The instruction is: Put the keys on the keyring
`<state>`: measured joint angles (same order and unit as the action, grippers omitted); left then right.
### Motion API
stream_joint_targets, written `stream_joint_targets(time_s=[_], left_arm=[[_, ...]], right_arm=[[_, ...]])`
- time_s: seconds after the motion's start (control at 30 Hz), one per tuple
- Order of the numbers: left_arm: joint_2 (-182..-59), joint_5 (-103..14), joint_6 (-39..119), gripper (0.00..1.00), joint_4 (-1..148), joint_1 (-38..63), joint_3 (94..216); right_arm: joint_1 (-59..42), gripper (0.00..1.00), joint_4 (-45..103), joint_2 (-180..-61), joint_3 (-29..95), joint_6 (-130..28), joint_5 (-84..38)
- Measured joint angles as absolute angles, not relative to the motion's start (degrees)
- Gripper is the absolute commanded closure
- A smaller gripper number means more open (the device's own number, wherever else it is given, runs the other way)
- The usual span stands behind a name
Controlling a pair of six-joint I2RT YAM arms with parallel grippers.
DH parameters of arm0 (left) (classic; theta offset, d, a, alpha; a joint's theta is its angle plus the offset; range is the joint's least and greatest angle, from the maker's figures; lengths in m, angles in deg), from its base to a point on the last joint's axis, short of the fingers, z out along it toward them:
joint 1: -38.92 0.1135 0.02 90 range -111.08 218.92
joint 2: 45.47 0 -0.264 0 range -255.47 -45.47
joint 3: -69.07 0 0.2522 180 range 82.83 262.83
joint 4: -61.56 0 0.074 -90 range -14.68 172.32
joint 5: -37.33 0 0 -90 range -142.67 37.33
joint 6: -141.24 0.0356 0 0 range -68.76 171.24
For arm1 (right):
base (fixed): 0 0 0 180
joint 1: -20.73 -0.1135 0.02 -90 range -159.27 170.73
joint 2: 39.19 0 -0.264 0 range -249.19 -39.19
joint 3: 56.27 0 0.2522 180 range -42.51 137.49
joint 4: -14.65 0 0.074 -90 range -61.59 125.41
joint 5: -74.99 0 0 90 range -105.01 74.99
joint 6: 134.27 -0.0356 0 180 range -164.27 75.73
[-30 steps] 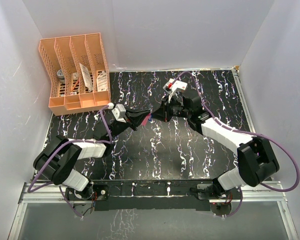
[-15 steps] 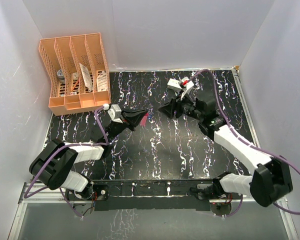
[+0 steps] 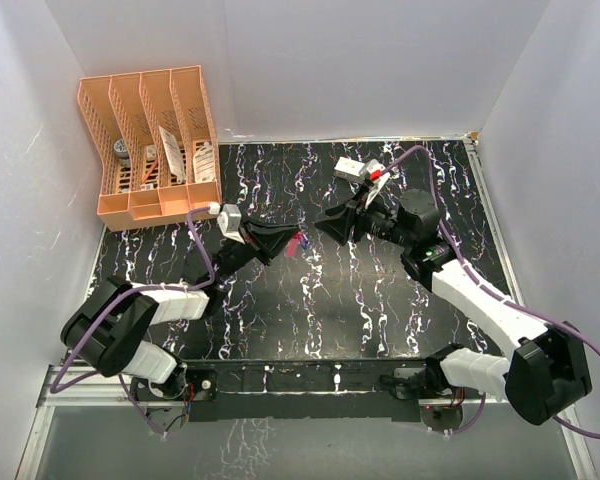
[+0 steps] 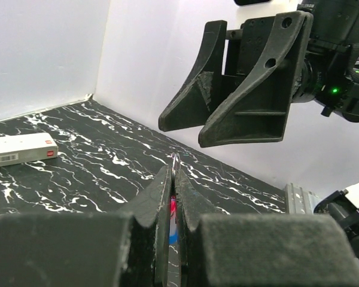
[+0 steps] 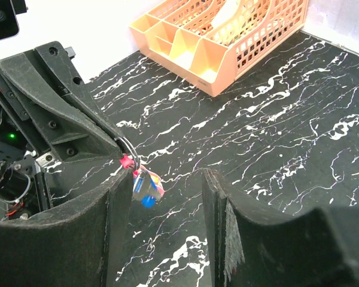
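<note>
Right end effector (image 3: 325, 224) drew back — spread | left end effector (image 3: 288, 240) pinches keyring (image 4: 175, 162), keys (image 5: 146, 186) dangling

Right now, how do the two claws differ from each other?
The left claw is shut, pinching a thin keyring with the keys dangling below it. The right claw stands open and holds nothing. The left claw points rightward, and the right claw faces it across a small gap. Both are black, two-fingered and raised off the table.
</note>
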<state>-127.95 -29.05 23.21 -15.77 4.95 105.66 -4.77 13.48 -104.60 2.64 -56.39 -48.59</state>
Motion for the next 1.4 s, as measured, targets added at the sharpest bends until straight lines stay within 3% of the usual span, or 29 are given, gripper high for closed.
stream_joint_targets(time_s=[1.4], left_arm=[[-133.4,-18.8,16.7,1.00,-15.8,4.9,113.2]], right_arm=[[-4.8,0.81,9.2,-105.8,0.7,-58.5,-55.5]])
